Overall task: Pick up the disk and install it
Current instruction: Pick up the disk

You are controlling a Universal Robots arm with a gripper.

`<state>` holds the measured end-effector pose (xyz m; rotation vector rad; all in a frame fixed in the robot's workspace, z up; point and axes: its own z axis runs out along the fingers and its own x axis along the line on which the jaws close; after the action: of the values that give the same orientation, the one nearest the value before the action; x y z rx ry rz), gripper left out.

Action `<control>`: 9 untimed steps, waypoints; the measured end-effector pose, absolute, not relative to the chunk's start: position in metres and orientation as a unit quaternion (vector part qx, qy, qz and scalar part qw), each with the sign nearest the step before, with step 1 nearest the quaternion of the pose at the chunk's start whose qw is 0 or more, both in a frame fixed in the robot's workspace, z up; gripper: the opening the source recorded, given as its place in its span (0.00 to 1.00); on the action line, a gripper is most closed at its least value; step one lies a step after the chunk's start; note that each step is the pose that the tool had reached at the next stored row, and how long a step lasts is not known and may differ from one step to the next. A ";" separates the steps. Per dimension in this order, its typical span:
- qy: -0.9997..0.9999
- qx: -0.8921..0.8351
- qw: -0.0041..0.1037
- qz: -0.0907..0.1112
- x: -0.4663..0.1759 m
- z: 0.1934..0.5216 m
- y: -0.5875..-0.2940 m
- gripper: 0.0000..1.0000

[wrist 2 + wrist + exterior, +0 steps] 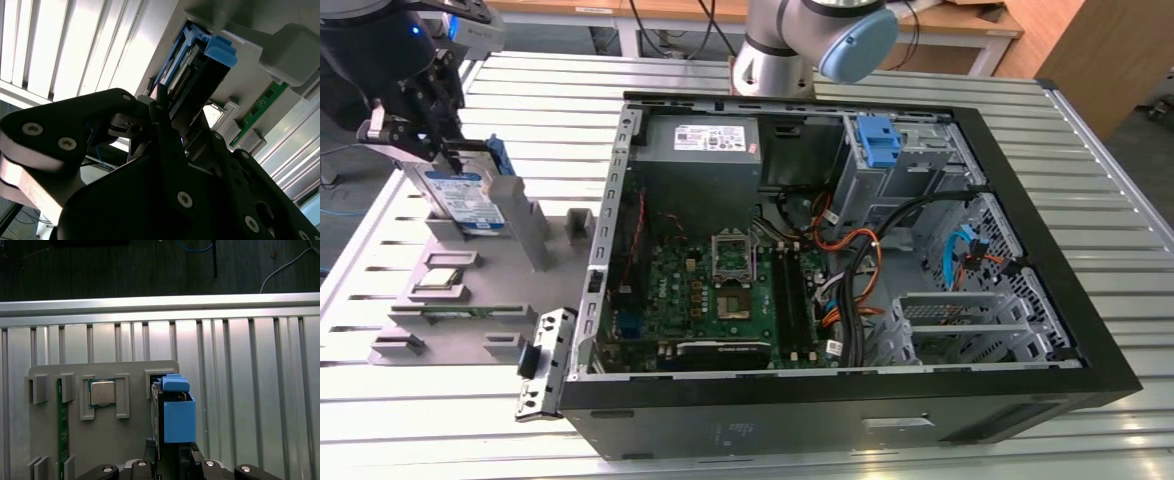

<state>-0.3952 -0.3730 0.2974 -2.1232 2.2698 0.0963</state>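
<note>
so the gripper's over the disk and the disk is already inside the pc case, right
No, the disk is outside the pc case. The exterior view shows it standing upright in the grey fixture at that view's left, with the gripper over it.

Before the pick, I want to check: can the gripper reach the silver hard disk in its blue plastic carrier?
Probably yes. The gripper is right at the top edge of the silver hard disk, which stands upright in the grey slotted holder, and nothing lies between them.
</note>
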 end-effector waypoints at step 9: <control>0.728 -0.685 0.016 0.031 -0.395 0.297 -0.373 0.35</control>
<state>-0.3952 -0.3731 0.2973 -2.1304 2.2634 0.0964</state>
